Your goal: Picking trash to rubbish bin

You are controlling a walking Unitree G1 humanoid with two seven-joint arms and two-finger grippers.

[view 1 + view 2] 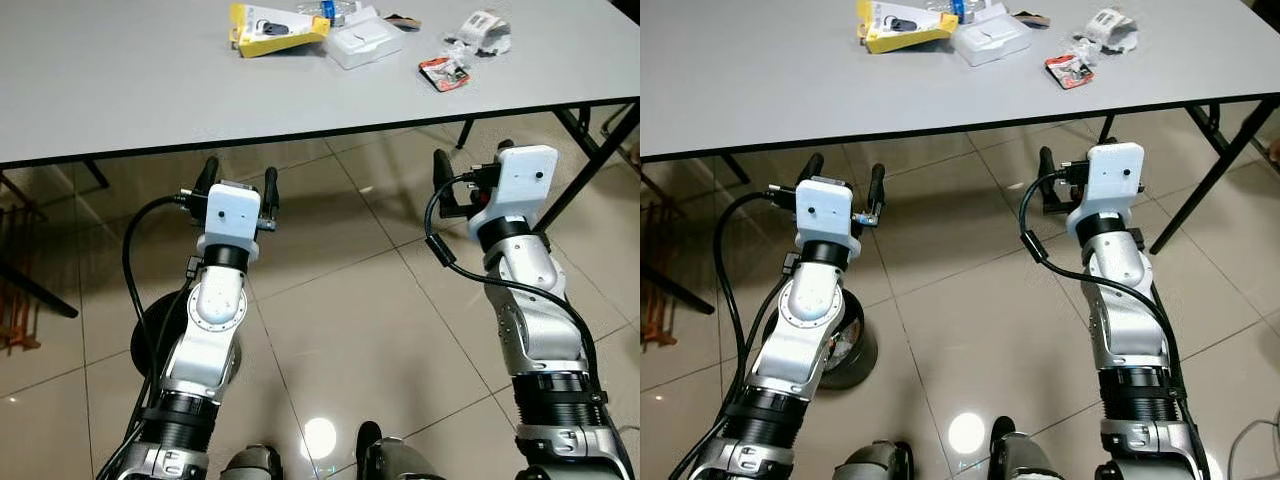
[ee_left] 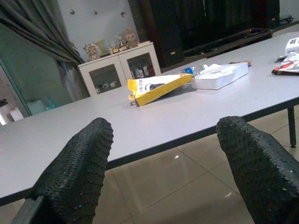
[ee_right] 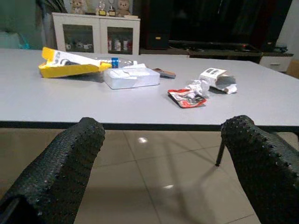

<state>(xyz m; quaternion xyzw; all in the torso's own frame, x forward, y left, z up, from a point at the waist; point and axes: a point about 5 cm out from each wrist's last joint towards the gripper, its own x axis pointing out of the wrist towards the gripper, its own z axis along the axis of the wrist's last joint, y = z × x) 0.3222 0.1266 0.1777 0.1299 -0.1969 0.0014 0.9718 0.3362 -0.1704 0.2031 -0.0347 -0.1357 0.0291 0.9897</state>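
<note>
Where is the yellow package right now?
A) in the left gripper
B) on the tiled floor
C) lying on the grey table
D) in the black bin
C: the yellow package lies on the grey table beside a clear plastic box, while both open grippers hang below the table's edge.

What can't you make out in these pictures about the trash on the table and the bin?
- Rubbish bin: left arm covers most of it in the eye views; contents unclear.
- Water bottle: mostly behind the yellow package; cut by the top edge in the eye views.
- Red wrapper and crumpled white wrapper: print too small to read.
- Clear plastic box: contents unclear.
</note>
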